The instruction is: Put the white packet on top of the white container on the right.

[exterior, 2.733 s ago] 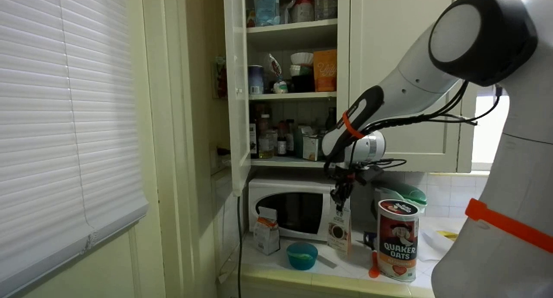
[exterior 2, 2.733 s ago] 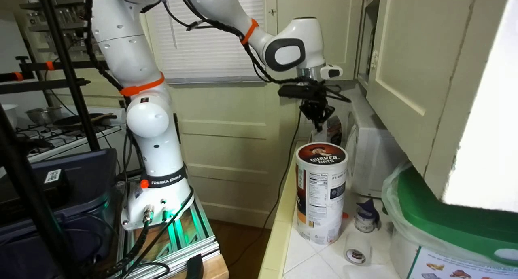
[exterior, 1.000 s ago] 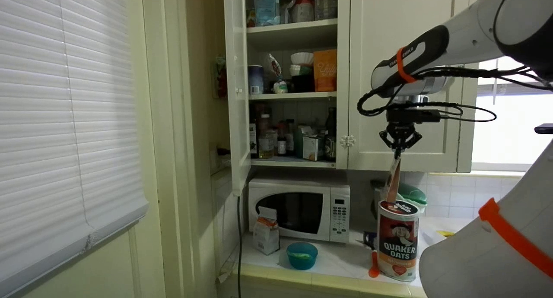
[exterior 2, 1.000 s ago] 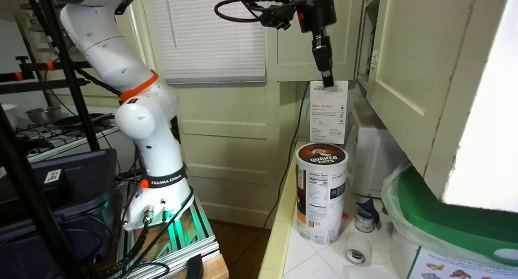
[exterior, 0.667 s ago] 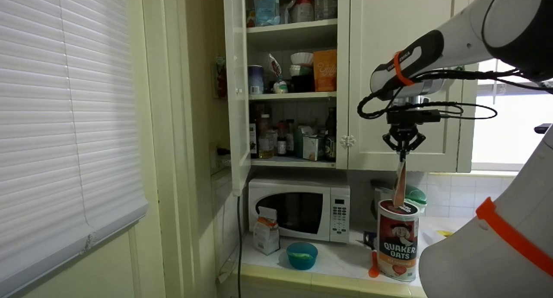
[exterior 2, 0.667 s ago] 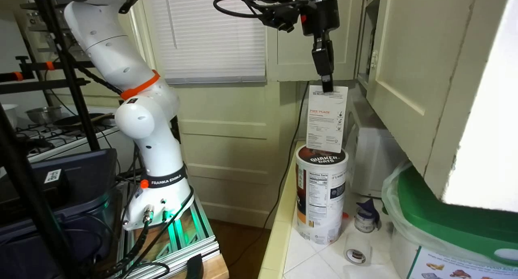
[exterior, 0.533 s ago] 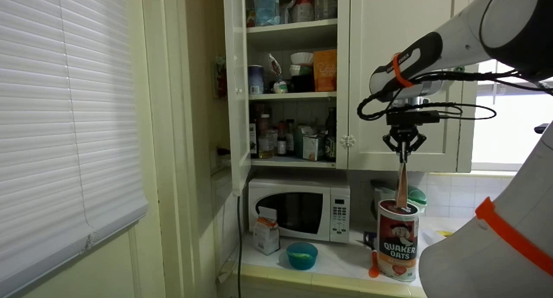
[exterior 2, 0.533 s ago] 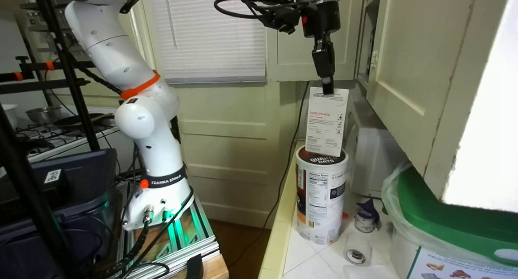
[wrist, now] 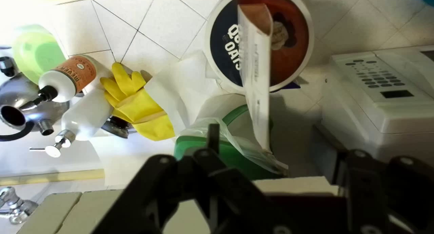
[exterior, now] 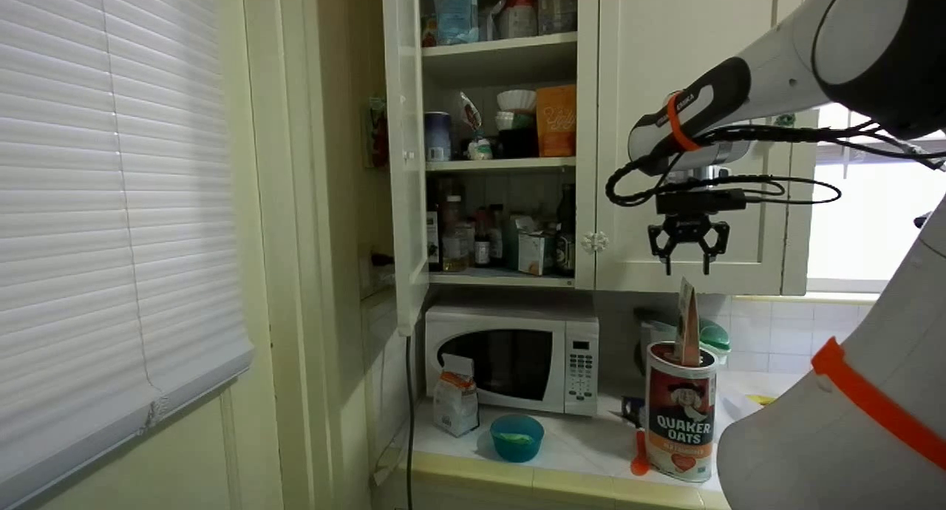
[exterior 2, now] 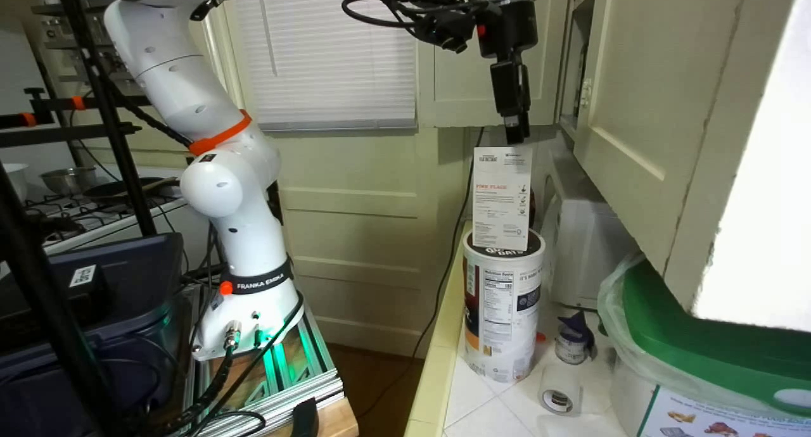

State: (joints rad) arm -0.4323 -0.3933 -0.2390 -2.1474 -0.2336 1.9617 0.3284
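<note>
Near the front edge of the desk (exterior: 584, 443), the white container (exterior 2: 504, 313) bears the white packet (exterior 2: 500, 199) on top, nearly upright. The end effector (exterior: 687, 268) hangs just above, jaws apart. Release appears complete; a straight vertical retreat is advised, since sideways contact could topple the packet. An orange utensil (exterior: 640, 457) lies beside the container. Toward the rear edge stand the microwave (exterior: 510, 358) and a green-lidded bin (exterior 2: 703, 361); the wall cupboard (exterior: 665, 66) may restrict clearance.

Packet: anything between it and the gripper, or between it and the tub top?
Nothing visible. In both exterior views, the open gripper hangs above the packet with a gap between; the packet already stands on the tub.
</note>
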